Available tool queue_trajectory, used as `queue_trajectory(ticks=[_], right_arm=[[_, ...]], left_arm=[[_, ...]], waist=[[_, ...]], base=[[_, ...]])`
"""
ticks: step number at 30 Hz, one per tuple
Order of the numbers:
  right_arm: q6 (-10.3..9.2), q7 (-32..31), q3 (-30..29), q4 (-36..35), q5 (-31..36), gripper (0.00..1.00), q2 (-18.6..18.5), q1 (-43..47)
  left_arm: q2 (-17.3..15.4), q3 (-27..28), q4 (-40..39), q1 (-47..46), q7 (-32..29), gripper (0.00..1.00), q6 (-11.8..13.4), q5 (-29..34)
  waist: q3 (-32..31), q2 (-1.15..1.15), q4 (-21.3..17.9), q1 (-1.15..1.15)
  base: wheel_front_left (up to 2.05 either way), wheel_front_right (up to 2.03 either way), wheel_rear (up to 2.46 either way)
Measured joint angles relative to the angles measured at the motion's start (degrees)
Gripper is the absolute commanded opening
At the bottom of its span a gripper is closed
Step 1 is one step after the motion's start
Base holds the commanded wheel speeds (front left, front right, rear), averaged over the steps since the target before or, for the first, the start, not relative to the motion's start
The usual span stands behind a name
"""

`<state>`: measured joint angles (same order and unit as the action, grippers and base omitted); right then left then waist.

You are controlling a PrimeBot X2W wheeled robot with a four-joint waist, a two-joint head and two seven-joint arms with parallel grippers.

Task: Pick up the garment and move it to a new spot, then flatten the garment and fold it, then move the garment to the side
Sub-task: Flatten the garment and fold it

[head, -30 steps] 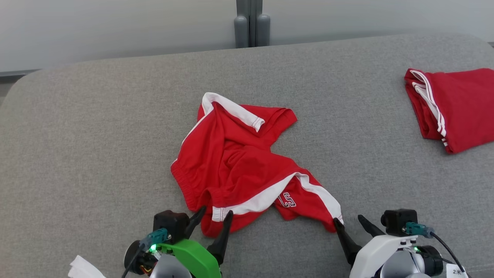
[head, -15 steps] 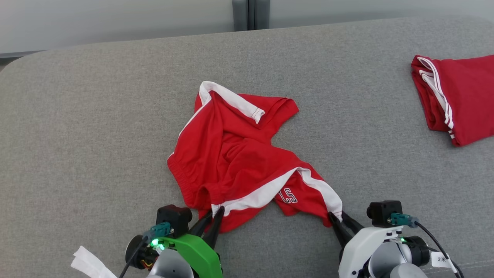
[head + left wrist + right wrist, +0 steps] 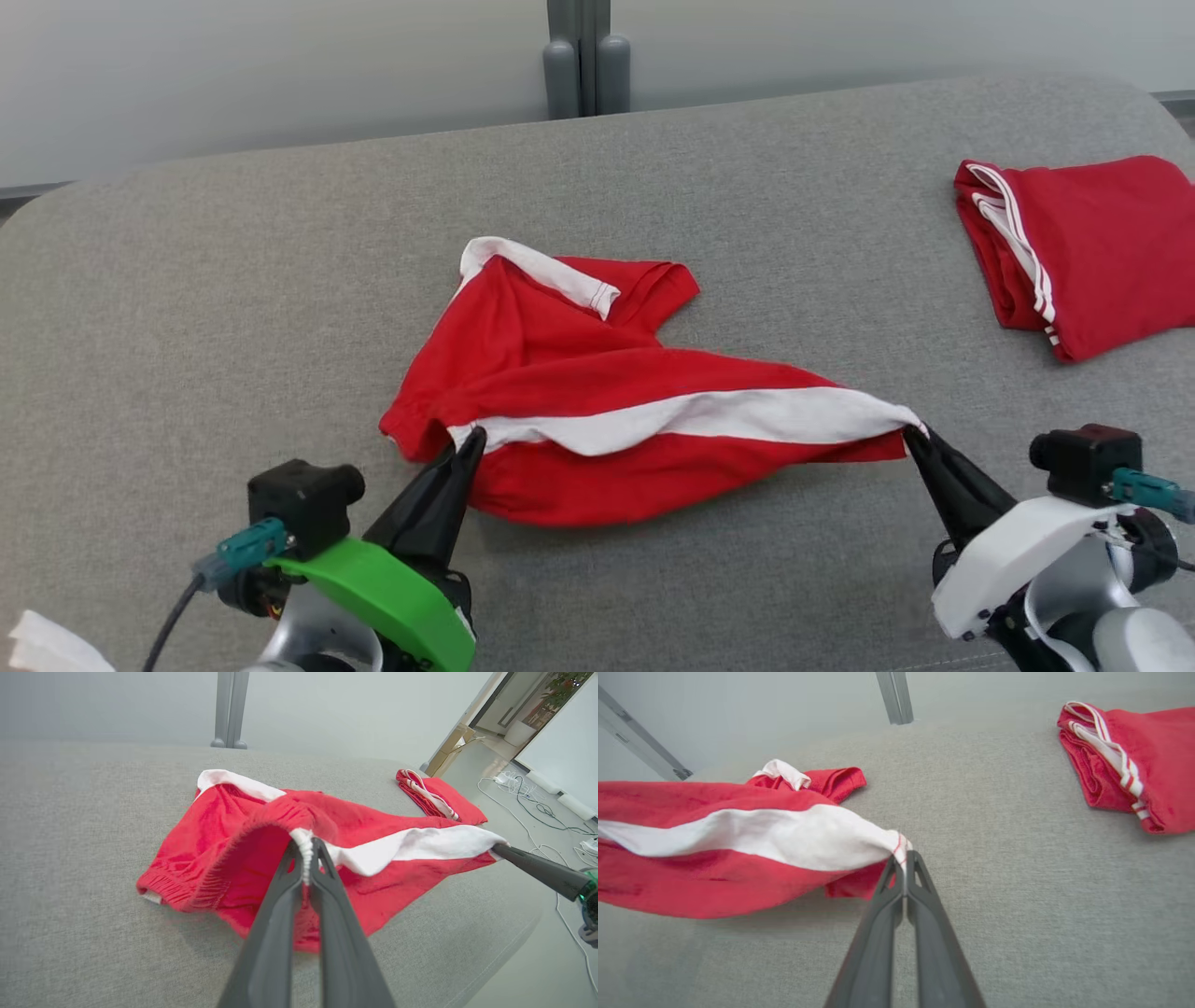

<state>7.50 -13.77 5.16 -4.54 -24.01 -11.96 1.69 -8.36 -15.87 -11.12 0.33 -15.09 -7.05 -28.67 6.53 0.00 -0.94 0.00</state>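
Red shorts are lying mid-surface on the grey padded table, being stretched sideways between both claws. Left claw is pinching tight on the near-left end of the shorts, at the elastic waistband where the white stripe starts. The left wrist view is showing the gathered fabric squeezed between its two dark fingers. Right claw is clamping tight on the other end of that stripe, at the hemmed corner. The right wrist view is showing its tips meeting on white cloth with red stitching.

The stripe is running taut and nearly straight from claw to claw. The gripped front edge is lifting off the table and casting a shadow under it. The far part of the shorts is resting bunched on the surface, with a white cuff folding over on the far side.

A second red garment, folded, with thin white stripes along its edge, is sitting well apart at the far right of the table. A grey post is standing behind the table's far edge. A white scrap is showing at the bottom-left corner of the head view, beside the left arm. Cables are trailing on the floor past the table in the left wrist view.
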Motion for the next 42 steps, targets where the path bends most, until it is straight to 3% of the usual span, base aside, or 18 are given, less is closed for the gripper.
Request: queue_trajectory(ticks=[5,9,12,15,19,21,26,30,33,36,39,42], right_arm=[[-0.01,-5.46,-0.88,-16.97,-6.89,0.0,-6.37,3.52],[-0.01,-11.21,-7.59,-30.7,-11.67,0.0,-14.1,4.72],[-0.01,-15.79,-14.97,-36.32,-15.68,0.0,-18.25,1.6],[-0.01,-19.63,-20.09,-36.8,-20.05,0.0,-22.43,-7.84],[0.03,-22.84,-20.68,-29.22,-22.61,0.0,-24.95,-28.11],[0.04,-24.06,-18.34,-23.34,-20.95,0.0,-24.23,-39.28],[0.04,-21.61,-10.11,-4.14,-6.83,0.0,-12.49,-69.47],[0.05,-10.25,-9.49,11.36,4.92,0.0,-0.42,-86.01],[0.05,-1.86,-10.26,20.39,10.7,0.0,4.37,-94.17],[0.04,2.99,-8.34,27.28,12.11,0.0,5.58,-96.66],[0.04,6.91,-3.65,32.15,11.34,0.0,4.39,-91.71],[0.04,10.98,3.03,33.21,8.42,0.0,0.11,-83.38]], left_arm=[[-1.63,0.42,-11.49,0.86,-4.49,0.0,0.0,-3.59],[-4.23,1.56,-21.85,-0.05,-9.9,0.0,0.0,-7.16],[-6.21,4.16,-27.39,-5.88,-14.91,0.0,0.18,-11.21],[-8.29,6.67,-27.63,-16.44,-20.34,0.0,0.58,-15.03],[-8.29,7.83,-18.42,-35.82,-25.8,0.0,2.11,-18.52],[-7.57,7.91,-11.79,-46.31,-26.18,0.0,2.4,-17.73],[-4.31,8.51,9.93,-72.2,-19.29,0.0,2.27,-12.63],[-5.54,7.25,25.2,-87.25,-7.0,0.0,0.71,-5.1],[-5.31,6.25,33.12,-94.79,2.64,0.0,0.14,-2.38],[-4.11,5.53,40.22,-97.26,9.76,0.0,-0.08,-2.69],[-3.81,0.67,45.07,-91.87,13.56,0.0,-0.24,-4.98],[-4.66,-4.67,46.48,-83.79,17.85,0.0,-0.26,-10.17]], waist=[[-1.2,0.0,-0.78,0.0],[-0.91,0.0,-1.48,0.0],[0.28,0.0,-1.71,0.0],[2.3,0.0,-1.88,0.0],[6.33,0.0,-1.95,0.0],[8.64,0.0,-1.89,0.01],[16.1,0.0,-1.45,0.02],[22.13,0.0,-1.36,0.03],[26.18,0.0,-1.48,0.03],[29.89,0.0,-1.62,0.02],[32.85,0.0,-1.66,0.03],[34.39,0.0,-1.64,0.03]], base=[[0.0,0.0,0.0],[0.0,0.0,0.0],[0.0,0.0,0.0],[0.0,0.0,0.0],[0.0,0.0,0.0],[0.0,0.0,0.0],[0.0,0.0,0.0],[0.0,0.0,0.0],[0.0,0.0,0.0],[0.0,0.0,0.0],[0.0,0.0,0.0],[0.0,0.0,0.0]])
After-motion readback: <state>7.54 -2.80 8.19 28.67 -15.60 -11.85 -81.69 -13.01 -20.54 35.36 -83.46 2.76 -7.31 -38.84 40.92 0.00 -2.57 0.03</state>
